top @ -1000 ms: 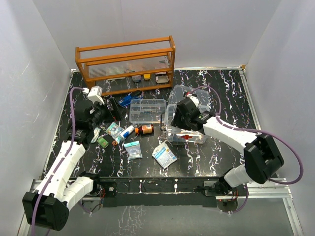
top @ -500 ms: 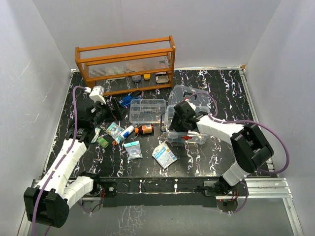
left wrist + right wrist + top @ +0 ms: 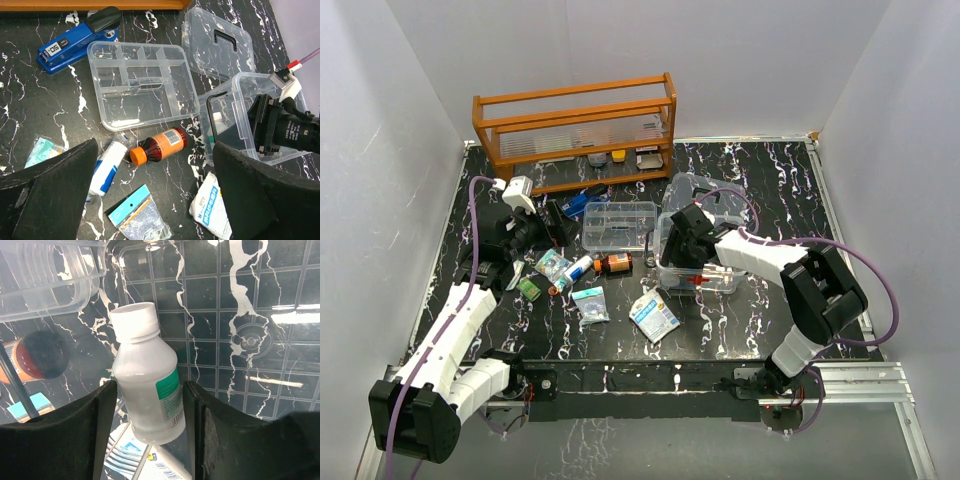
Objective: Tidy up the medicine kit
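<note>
The box point(image 3: 712, 283) is clear and rectangular, with a red latch point(image 3: 697, 281) on its near wall and a moulded grid on its floor. It stands lidless just right of the table's point(image 3: 770, 190) middle. Its clear lid point(image 3: 210, 30), with a dark handle, lies flat just behind it toward the far edge. The clear divided tray point(image 3: 142, 85) lies beside the box on its left, at the middle of the table.

The right gripper point(image 3: 150, 390) reaches into the box, its fingers point(image 3: 65, 440) close on either side of a white bottle point(image 3: 145, 360) with a white cap and a green label. Whether they press it I cannot tell.

The left gripper point(image 3: 155, 144) hangs over the table's left half, jaws spread wide with nothing between them. To its right lies a brown bottle point(image 3: 615, 263) with an orange cap, just in front of the tray. A blue stapler point(image 3: 75, 40) lies between the tray and the orange rack point(image 3: 575, 130), which stands at the far edge.
</note>
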Controlling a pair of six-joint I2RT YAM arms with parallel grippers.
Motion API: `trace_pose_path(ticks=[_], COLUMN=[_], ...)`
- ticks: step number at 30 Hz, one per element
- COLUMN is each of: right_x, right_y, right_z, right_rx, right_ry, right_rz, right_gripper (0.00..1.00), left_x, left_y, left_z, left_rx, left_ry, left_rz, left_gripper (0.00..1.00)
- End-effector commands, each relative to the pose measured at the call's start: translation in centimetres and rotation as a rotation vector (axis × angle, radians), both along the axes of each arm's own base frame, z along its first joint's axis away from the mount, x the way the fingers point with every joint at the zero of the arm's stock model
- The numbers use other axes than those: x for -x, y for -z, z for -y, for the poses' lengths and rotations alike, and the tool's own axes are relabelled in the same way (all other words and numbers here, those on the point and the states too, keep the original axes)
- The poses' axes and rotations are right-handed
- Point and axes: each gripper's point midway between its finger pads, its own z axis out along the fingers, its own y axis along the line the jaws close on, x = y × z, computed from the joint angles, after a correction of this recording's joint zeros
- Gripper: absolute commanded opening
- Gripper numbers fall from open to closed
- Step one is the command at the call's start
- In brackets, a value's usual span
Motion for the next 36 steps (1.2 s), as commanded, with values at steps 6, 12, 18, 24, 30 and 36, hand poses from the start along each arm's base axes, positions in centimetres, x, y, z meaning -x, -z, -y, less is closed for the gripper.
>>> trace_pose_path(ticks=[6,12,18,24,30,36], right_x=[-1.4,-1.6,-2.0,-2.4,-2.5,-2.4], right_y=[-3.4,-4.3,-6.4,-9.5,-12.4,-14.6], right_z=[-1.6,-1.1,-0.2,0.7,1.3,1.8], right_rx=[-0.085,-0.094,-0.071,-0.063,-0.068,-0.080], right_ry=[-0.014,0.019,0.042,0.049,0.010,-0.017], right_rz=[0.061,0.078,0.133,0.228,0.339,0.435], right_gripper=[0.55,0.51,0.55,0.57,0.57,0.57], left_x=[-0.2,-0.1,-0.1,1.0,1.6,1.5], left_y=[-0.6,-0.5,-0.4,0.9,3.4,9.1], left_z=[-0.2,-0.2,-0.1,2.6,5.2,3.5], left_rx=[-0.005,-0.004,-0.003,0.049,0.125,0.145], left_ry=[-0.002,-0.004,-0.001,0.117,0.168,-0.163], left_rz=[0.039,0.037,0.034,0.005,-0.157,-0.481], left_gripper=[0.97,0.97,0.97,0.94,0.83,0.74])
